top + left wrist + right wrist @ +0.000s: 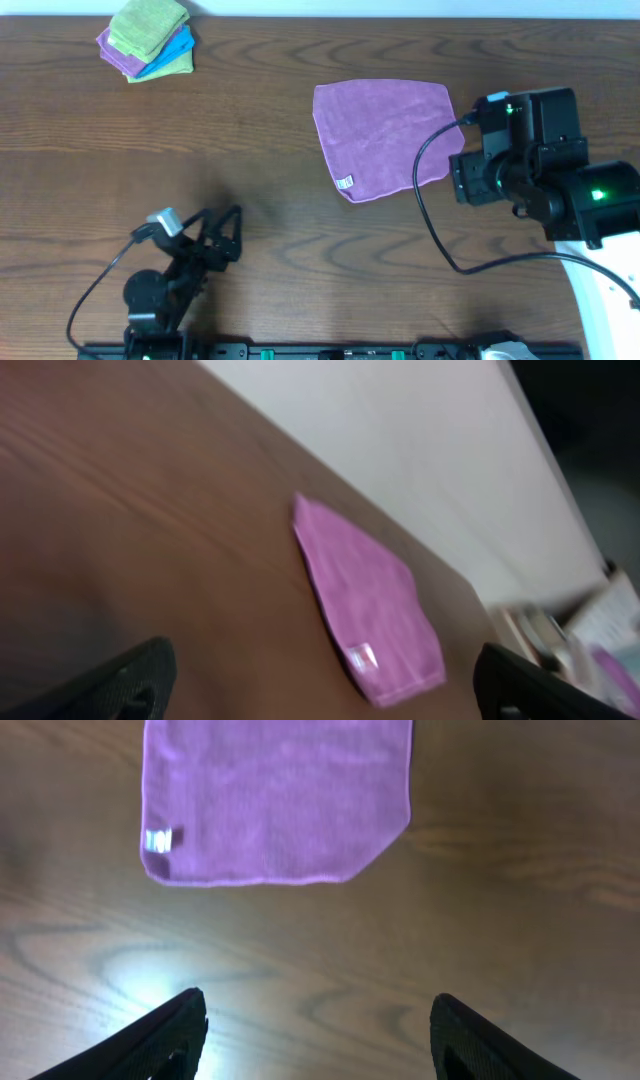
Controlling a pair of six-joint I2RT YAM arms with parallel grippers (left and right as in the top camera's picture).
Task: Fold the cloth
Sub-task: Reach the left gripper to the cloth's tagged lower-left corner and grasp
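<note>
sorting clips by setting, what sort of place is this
Likely a robotics lab or test bench, not a home: the left arm and right arm standing at a wood-grain table, a lilac cloth laid flat, and a stack of folded cloths in the far corner, like practice props.

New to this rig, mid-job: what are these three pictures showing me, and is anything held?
Two robot arms stand at a brown wooden table. One picture looks down from above; the other two come from a camera on each wrist, dark fingertips at the bottom corners. The left end effector and the right end effector are open, holding nothing. The lilac square microfibre cloth lies flat and unfolded, small white tag at its near edge. A pile of folded green, blue and purple cloths sits far left.
</note>
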